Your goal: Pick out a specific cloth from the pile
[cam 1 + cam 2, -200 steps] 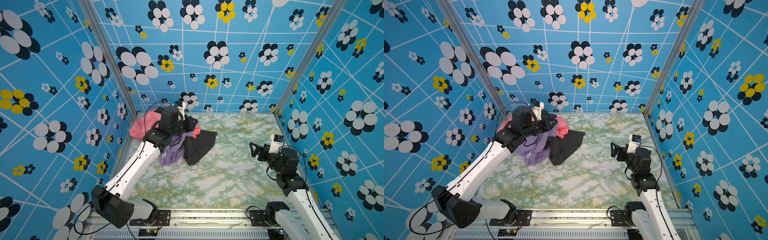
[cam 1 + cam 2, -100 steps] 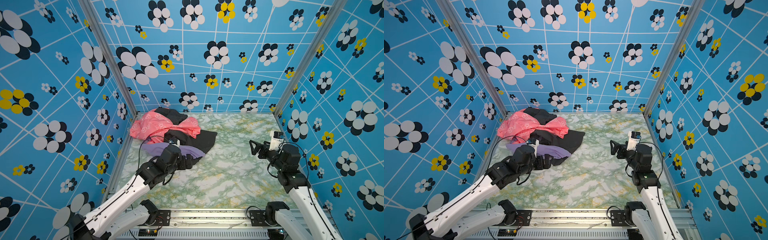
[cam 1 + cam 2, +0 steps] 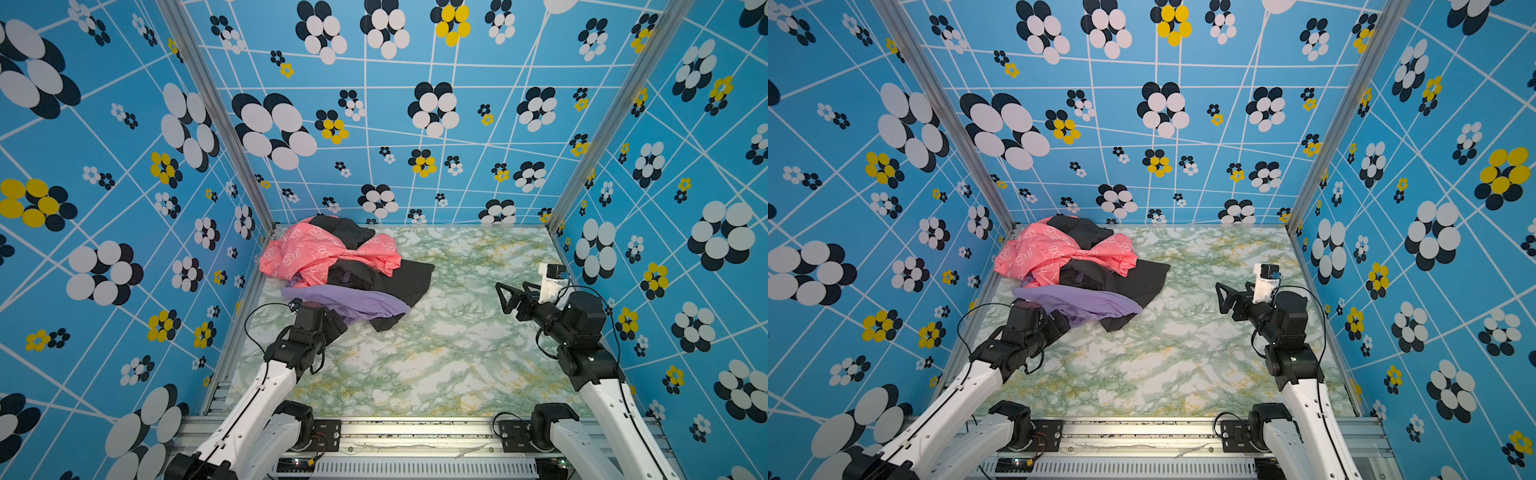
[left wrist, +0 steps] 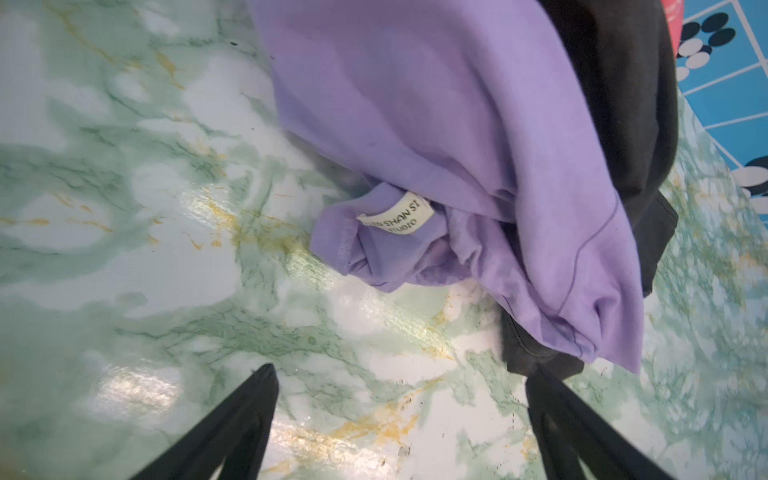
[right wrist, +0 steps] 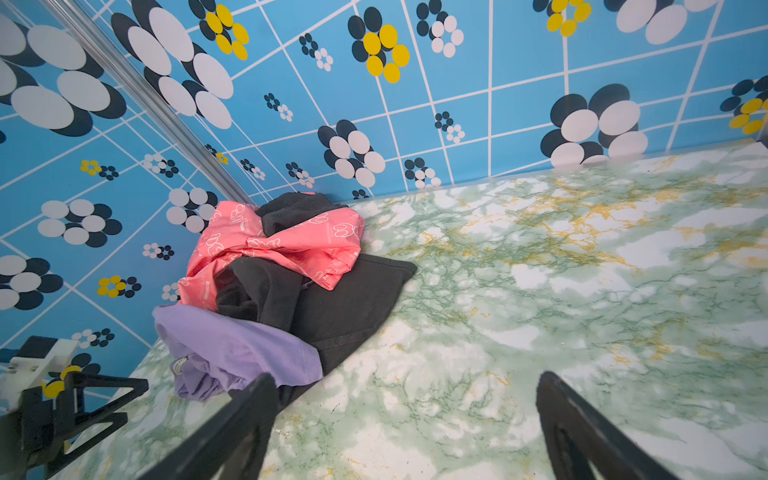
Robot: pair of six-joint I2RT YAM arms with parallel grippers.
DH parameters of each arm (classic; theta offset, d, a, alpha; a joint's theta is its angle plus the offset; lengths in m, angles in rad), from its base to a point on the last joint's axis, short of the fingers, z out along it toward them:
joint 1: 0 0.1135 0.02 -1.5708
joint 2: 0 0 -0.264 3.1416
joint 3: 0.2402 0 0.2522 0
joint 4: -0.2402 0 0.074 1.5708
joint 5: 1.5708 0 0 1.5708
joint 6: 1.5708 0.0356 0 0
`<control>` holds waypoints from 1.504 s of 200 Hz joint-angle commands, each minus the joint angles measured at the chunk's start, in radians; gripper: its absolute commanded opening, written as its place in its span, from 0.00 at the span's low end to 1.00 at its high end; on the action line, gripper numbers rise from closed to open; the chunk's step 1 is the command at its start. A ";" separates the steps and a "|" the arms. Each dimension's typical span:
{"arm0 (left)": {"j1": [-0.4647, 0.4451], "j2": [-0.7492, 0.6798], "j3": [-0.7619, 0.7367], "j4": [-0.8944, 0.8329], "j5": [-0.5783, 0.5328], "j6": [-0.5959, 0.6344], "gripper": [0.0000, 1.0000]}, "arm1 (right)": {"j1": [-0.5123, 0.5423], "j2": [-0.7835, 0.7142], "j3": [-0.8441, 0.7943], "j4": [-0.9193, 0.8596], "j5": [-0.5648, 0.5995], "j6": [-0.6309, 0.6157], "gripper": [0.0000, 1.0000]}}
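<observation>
While its jaws stand wide apart and empty, the left gripper [image 4: 401,370] hangs over bare counter [image 4: 145,249], just short of the lavender cloth [image 4: 436,124]. The right gripper [image 5: 407,376], well apart from it, also has its jaws spread on nothing. The pile [image 3: 345,270] shows one lavender cloth at its near edge, one coral-pink garment [image 3: 307,253] and at least two black garments [image 3: 399,278]. Only the left wrist view shows lettering on the cloth's white label [image 4: 397,216].

A: Green-and-white marble bench [image 3: 440,365], gold veins, glossy under the light?
B: Yes. Walled on three sides by blue panels [image 3: 490,50] with white lines and black, white and yellow flower prints. Same print on every panel, large and small.
A: Corner posts?
B: Silver metal posts [image 3: 216,108] at both back corners. Grey rail [image 3: 415,428] along the near edge.
</observation>
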State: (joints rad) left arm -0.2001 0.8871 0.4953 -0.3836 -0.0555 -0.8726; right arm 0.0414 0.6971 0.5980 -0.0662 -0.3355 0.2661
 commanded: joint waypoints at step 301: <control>0.223 0.012 0.167 0.332 0.331 0.036 0.00 | 0.036 0.069 0.010 0.049 -0.013 0.042 0.99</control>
State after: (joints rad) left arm 0.0143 0.9379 0.5652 -0.0250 0.2455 -0.8749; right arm 0.0654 0.7792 0.5980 -0.0429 -0.3531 0.2974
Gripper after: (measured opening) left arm 0.057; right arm 0.991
